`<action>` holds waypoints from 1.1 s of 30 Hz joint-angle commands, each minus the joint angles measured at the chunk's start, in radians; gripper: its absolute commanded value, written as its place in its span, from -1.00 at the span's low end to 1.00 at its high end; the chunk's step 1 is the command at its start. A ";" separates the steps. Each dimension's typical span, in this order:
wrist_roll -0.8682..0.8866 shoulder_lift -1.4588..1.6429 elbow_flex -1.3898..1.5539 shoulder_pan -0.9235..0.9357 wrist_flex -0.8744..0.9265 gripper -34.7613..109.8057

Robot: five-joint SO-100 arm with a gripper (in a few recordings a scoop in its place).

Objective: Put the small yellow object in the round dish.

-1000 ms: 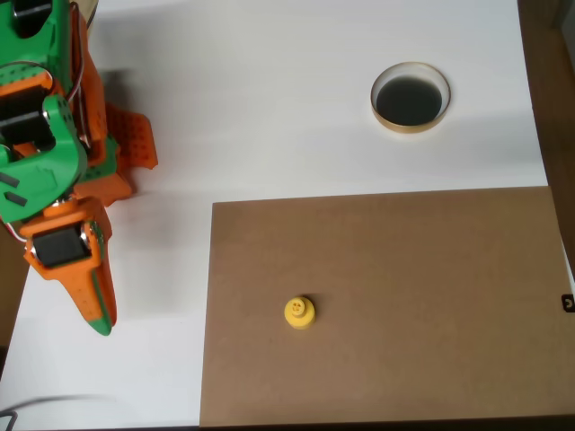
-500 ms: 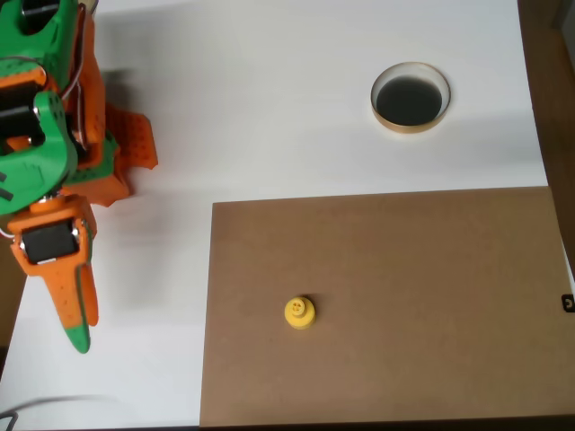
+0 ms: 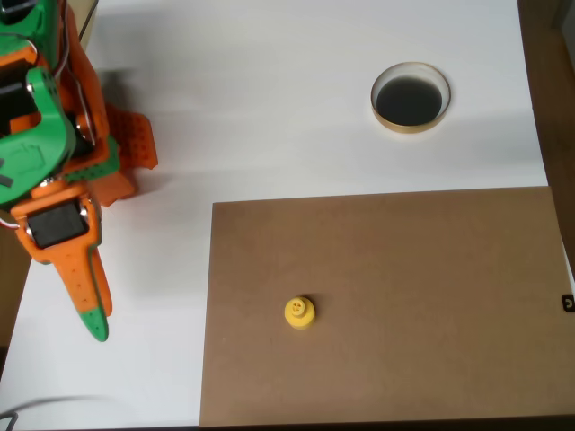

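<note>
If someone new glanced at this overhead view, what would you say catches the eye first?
The orange-and-green arm at the left edge, its gripper pointing down over the white table. Next the yellow object, alone on the brown board, and the dish at upper right, dark inside.

Single overhead view, looking straight down, table (image 3: 269,108) seen from well above

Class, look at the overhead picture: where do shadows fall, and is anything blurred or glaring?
Overhead view: soft grey shadow lies right of the gripper on the white table; the small yellow object and the round dish are sharp; no strong glare on the brown board.
</note>
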 commanded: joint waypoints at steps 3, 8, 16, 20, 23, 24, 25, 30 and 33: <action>0.008 -0.133 -0.164 -0.037 -0.018 -0.17; 0.011 -0.259 -0.252 -0.078 -0.029 -0.17; 0.003 -0.434 -0.356 -0.120 -0.041 -0.15; 0.011 -0.537 -0.420 -0.152 -0.035 -0.15; 0.015 -0.601 -0.468 -0.184 -0.025 -0.15; 0.018 -0.623 -0.485 -0.192 -0.020 -0.15; 0.020 -0.646 -0.502 -0.201 -0.015 -0.15; 0.032 -0.767 -0.589 -0.232 0.012 -0.14; 0.044 -0.848 -0.655 -0.249 0.037 -0.14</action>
